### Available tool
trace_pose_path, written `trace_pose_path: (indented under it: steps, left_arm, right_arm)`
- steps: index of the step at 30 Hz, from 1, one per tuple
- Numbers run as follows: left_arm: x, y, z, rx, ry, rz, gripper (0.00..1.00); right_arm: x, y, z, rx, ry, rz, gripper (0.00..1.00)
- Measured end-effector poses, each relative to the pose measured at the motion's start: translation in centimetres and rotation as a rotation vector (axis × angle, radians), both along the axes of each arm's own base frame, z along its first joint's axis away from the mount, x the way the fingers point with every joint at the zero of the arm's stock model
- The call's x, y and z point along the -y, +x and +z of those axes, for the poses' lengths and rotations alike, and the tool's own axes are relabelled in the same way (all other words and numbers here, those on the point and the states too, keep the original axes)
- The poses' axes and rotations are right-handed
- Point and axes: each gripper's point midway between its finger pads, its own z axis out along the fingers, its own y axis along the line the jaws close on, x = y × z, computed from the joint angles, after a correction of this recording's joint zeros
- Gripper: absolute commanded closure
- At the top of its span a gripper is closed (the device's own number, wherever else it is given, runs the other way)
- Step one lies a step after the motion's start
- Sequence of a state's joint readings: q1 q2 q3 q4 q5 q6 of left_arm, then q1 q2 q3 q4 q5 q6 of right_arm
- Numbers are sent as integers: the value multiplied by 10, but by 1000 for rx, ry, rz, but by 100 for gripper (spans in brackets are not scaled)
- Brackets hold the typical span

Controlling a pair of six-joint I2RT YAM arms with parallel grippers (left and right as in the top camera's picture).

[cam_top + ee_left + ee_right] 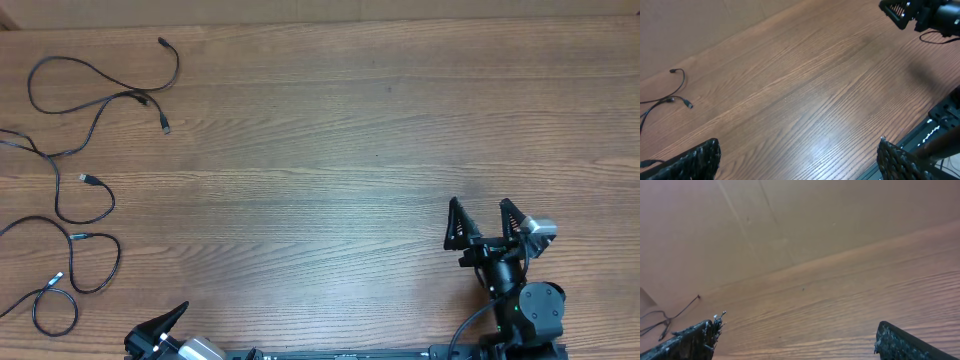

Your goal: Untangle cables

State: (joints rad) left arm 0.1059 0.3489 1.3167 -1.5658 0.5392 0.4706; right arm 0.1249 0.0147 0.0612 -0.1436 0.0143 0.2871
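Limp, light cables (88,179) sprawl loosely at nine o'clock, well apart from both arms.
We see the left gripper (797,152) and right gripper (480,207) spread wide and empty; we'd pinch one beside its stiff plug (165,127).

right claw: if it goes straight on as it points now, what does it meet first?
Looks free. The open right claw points toward the far edge of the table over bare wood. The cables lie far to its left, off that line. Past the edge, likely the tan backdrop; depth unclear.
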Motion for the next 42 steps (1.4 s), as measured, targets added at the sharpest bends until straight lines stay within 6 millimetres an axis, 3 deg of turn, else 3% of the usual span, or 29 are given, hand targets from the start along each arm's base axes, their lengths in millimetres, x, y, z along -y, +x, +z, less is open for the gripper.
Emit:
trace_pose_path:
  steps: [4,13,24,42]
  left_arm:
    - [0,0,0,0,0,0,0]
    - [0,0,0,0,0,0,1]
    - [0,0,0,0,0,0,0]
    - [0,0,0,0,0,0,1]
  right_arm:
    - [-2,3,-10,2,0,7,0]
    - [0,3,-8,22,-85,6,0]
    - [24,5,-8,23,-148,-90,0]
    - [24,5,-8,37,-326,-82,0]
